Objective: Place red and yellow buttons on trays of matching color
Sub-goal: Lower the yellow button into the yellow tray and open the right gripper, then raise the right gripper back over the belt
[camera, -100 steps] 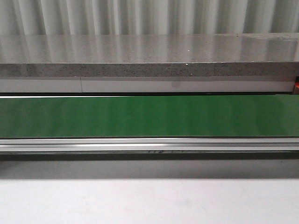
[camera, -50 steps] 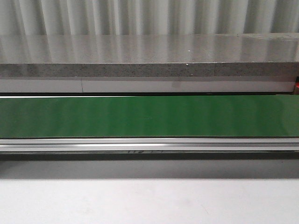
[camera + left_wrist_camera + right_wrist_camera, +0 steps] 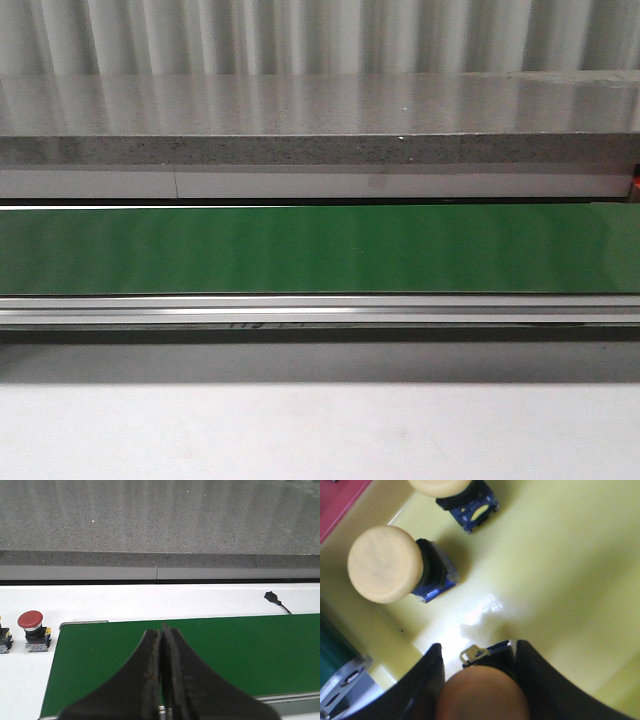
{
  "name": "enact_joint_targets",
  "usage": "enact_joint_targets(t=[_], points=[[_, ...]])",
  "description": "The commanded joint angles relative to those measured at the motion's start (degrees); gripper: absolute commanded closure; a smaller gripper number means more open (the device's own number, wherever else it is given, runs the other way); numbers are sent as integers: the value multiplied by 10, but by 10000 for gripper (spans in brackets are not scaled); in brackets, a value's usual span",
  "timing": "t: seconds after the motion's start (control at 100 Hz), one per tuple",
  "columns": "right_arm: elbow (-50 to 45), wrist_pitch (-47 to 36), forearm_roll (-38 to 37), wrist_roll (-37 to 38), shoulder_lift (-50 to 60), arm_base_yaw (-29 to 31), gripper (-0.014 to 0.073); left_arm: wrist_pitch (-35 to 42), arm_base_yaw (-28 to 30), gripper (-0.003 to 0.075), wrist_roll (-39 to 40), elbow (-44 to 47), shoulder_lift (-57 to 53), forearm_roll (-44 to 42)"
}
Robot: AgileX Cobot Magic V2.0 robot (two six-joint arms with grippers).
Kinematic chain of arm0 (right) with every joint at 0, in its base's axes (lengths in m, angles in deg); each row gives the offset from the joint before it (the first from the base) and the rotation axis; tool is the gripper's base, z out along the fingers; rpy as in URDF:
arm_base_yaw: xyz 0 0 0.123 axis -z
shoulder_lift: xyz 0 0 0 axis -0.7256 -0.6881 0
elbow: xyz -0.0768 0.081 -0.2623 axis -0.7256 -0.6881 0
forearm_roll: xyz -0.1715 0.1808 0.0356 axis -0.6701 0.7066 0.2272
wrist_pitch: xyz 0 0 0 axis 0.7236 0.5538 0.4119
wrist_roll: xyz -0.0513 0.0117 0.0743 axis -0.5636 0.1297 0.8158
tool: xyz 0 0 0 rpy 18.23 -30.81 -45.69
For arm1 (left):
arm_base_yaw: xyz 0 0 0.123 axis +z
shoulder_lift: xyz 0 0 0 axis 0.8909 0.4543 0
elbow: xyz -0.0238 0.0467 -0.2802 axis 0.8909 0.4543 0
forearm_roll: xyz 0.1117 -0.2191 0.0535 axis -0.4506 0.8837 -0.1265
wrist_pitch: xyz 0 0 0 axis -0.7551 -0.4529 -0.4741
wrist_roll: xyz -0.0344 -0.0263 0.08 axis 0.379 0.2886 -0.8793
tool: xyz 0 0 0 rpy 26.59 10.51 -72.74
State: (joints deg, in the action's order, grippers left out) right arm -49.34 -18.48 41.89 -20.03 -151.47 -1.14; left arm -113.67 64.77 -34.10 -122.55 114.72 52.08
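Observation:
In the right wrist view my right gripper (image 3: 477, 647) holds a yellow button (image 3: 482, 695), its black and blue base between the fingers, just above the yellow tray (image 3: 560, 555). Two more yellow buttons (image 3: 385, 564) (image 3: 440, 486) lie on that tray. A corner of the red tray (image 3: 337, 500) shows beside it. In the left wrist view my left gripper (image 3: 162, 630) is shut and empty over the green conveyor belt (image 3: 240, 650). A red button (image 3: 31, 630) stands on the white surface off the belt's end. Neither gripper shows in the front view.
The front view shows the green belt (image 3: 320, 250), its metal rail (image 3: 320, 310), a grey stone ledge (image 3: 320, 120) behind and white table (image 3: 320, 430) in front. Part of another button (image 3: 2, 639) sits at the frame edge. A black cable plug (image 3: 272, 596) lies past the belt.
Dark marks along the belt's front edge have slid to the left in the front view. Nothing else there has changed.

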Motion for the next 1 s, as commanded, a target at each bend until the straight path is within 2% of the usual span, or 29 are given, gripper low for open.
enact_joint_targets(t=[0.0,0.06,0.13,0.18,0.3,0.4,0.64,0.99], points=[[12,-27,8,0,-1,3,524,41,-5,740,0,-15,2,14],[12,-25,8,0,-10,3,513,41,-5,740,0,-15,2,14],[12,-19,8,0,-17,3,452,41,-5,740,0,-15,2,14],[12,-14,8,0,-19,3,374,41,-5,740,0,-15,2,14],[12,-3,12,0,-19,3,115,41,-5,740,0,-15,2,14],[13,1,16,0,-13,3,3,41,-5,740,0,-15,2,14],[52,58,16,-8,54,-12,0,41,-5,740,0,-15,2,14],[78,69,16,-56,162,-161,0,41,-5,740,0,-15,2,14]])
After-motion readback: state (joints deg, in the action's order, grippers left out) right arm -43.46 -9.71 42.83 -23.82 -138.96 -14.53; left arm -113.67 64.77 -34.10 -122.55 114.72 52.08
